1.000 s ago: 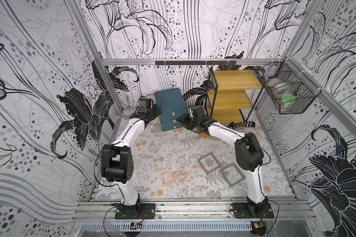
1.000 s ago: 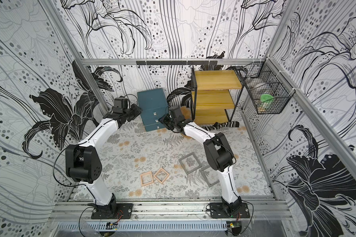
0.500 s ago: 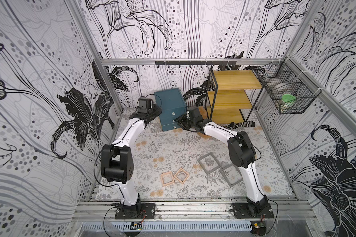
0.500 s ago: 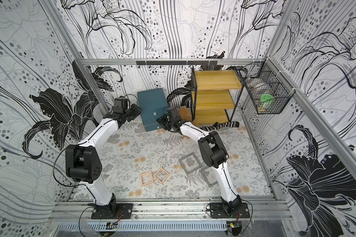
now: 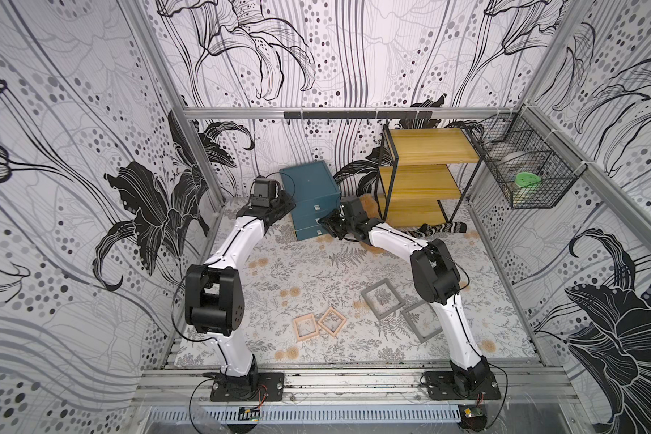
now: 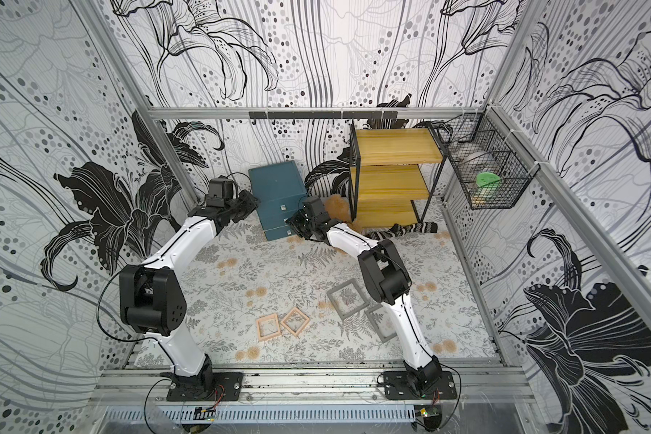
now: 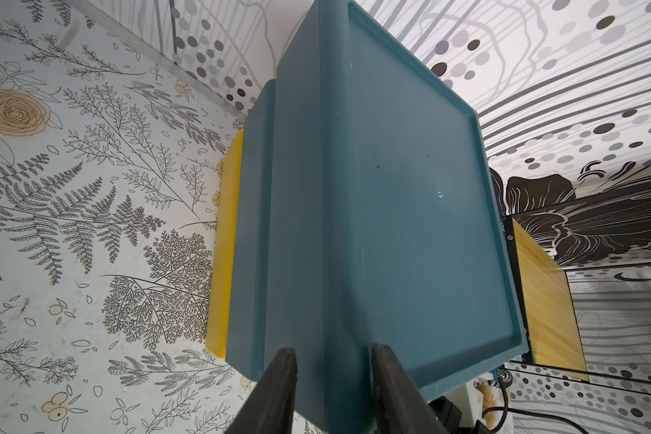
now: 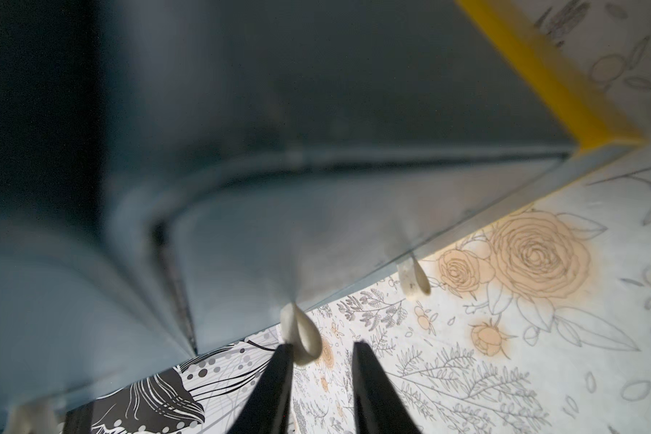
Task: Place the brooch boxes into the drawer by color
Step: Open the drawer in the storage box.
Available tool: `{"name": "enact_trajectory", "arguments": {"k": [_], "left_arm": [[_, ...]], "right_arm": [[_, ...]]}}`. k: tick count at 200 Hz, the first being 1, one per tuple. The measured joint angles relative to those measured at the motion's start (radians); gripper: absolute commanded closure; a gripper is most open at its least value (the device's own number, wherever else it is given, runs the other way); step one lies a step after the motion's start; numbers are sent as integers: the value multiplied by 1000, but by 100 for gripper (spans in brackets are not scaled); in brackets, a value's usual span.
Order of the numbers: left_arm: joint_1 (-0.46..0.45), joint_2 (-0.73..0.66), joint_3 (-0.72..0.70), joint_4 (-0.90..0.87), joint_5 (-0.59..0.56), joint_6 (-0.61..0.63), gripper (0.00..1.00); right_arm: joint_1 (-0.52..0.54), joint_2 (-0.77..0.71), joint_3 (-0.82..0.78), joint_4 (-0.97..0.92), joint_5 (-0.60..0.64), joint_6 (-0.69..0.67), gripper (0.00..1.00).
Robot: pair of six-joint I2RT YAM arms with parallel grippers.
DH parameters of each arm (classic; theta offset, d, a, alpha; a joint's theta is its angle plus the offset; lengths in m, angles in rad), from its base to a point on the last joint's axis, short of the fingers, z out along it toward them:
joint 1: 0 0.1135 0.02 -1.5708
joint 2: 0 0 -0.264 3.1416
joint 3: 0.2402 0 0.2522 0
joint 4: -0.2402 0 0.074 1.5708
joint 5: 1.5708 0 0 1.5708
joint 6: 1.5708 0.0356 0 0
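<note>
The left claw (image 7: 330, 355) is clamped on an edge of the drawer chest (image 5: 309, 184), a finger on each face, steadying it at the back of the tabletop (image 5: 316, 270). The step looks like opening a drawer. The middle knob (image 8: 303, 338) should sit between the fingers (image 8: 275, 375) before they close, and the pull should go straight out. The right claw (image 8: 320, 351) has its fingers apart, with the knob touching one of them beside the gap. The pale brooch boxes (image 5: 306, 327) and grey brooch boxes (image 5: 382, 299) lie well apart from it, nearer the front.
</note>
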Motion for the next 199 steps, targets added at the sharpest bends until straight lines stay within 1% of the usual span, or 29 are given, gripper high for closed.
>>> {"name": "enact_trajectory", "arguments": {"k": [18,47,68,101,123,159,169,177,199], "left_arm": [[0,0,0,0,0,0,62],[0,0,1,0,2,0,62],[0,2,2,0,3,0,62],[0,2,2,0,4,0,62],[0,2,2,0,4,0,62],[0,2,2,0,7,0,62],[0,2,2,0,8,0,62],[0,2,2,0,8,0,62],[0,2,2,0,10,0,62]], "right_arm": [[0,2,0,3,0,5,71],[1,2,0,14,1,23,77],[2,0,-30,78,11,47,79],[14,-9,-121,211,47,105,78],[24,-10,-149,275,65,148,77],[29,-19,-175,347,86,192,66],[30,-25,-185,357,92,200,66],[30,-30,-193,366,92,207,67],[30,-35,-205,386,101,219,76]]}}
